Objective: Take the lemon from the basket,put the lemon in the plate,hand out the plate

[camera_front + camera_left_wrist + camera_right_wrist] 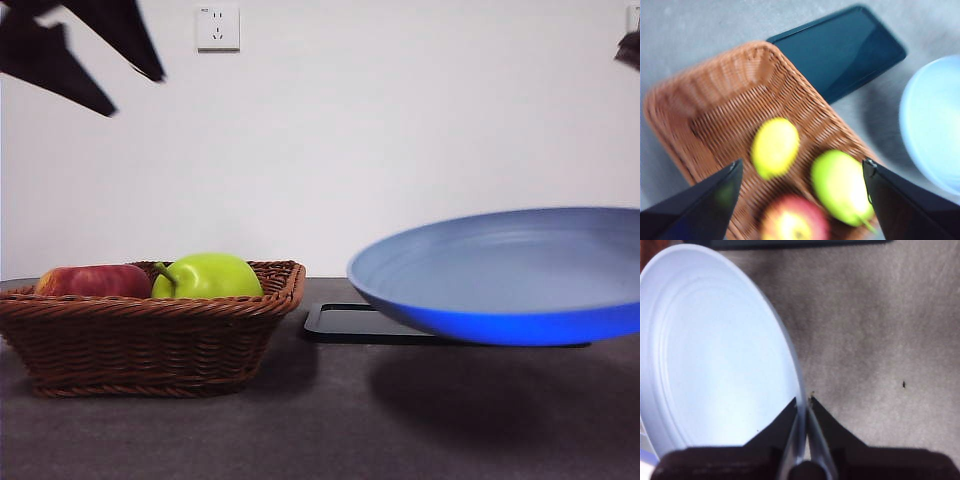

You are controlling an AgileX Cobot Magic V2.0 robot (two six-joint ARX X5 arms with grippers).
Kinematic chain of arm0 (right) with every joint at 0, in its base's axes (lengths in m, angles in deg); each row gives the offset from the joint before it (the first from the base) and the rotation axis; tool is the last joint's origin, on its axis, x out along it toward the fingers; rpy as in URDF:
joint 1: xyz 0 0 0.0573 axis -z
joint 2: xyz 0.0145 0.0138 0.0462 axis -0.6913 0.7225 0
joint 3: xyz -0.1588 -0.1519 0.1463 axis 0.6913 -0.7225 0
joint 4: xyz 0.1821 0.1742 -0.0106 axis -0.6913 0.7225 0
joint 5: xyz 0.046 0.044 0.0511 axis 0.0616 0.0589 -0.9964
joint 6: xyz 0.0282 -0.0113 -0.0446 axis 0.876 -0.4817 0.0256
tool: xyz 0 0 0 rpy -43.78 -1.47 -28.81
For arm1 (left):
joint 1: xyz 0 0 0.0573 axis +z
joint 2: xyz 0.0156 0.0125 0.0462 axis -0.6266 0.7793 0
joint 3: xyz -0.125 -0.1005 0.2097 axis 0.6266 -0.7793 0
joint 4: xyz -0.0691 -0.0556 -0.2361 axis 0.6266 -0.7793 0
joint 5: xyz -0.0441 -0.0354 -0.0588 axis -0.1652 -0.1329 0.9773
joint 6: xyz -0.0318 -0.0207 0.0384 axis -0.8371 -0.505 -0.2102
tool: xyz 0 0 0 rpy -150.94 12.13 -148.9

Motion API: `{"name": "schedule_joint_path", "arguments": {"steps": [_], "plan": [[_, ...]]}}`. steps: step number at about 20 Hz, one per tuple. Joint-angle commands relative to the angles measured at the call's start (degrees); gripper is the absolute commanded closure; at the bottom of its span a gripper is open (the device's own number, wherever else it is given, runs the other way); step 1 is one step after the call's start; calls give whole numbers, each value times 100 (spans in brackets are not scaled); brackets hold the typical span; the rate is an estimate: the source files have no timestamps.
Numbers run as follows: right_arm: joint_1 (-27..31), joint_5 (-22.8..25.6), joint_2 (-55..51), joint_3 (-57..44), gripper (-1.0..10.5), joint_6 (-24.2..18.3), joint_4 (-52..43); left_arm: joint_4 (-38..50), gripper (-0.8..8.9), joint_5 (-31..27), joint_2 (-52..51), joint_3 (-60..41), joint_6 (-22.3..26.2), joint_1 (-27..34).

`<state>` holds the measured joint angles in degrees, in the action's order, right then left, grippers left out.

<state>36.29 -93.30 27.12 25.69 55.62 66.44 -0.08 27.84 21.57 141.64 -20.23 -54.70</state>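
Note:
The lemon point(775, 147) lies in the brown wicker basket point(715, 90) next to a yellow-green fruit point(842, 187) and a red apple point(792, 222). My left gripper point(801, 165) is open and empty, hovering above the basket; in the front view it shows at the top left point(135, 95). The front view shows the basket point(150, 340) but the lemon is hidden there. My right gripper point(804, 401) is shut on the rim of the light-blue plate point(715, 355). The plate point(510, 275) hangs tilted above the table on the right and holds nothing.
A black flat tray point(350, 322) lies on the table behind the plate, beside the basket; it also shows in the left wrist view point(840, 47). A wall socket point(218, 28) is on the white wall. The table top point(320, 430) is dark grey.

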Motion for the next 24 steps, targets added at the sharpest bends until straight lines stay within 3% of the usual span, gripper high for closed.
{"name": "schedule_joint_path", "arguments": {"steps": [1, 7, 16, 21, 24], "plan": [[-13, -17, -87, 59, 943, -87, 20, -76, 398, -420, 660, 564, 778, -262], [-13, -20, -155, 59, 943, -177, 63, -278, 398, -1215, 1982, 1202, 1703, -761], [-13, -13, -155, 59, 943, -275, 57, -146, 398, -1237, 3436, 1202, 1810, -802], [-13, -9, -155, 59, 943, -275, 52, -68, 410, -1276, 3598, 1202, 1814, -817], [-13, -9, -155, 59, 943, -275, 31, -101, 653, -1283, 3585, 1204, 1812, -813]]}}
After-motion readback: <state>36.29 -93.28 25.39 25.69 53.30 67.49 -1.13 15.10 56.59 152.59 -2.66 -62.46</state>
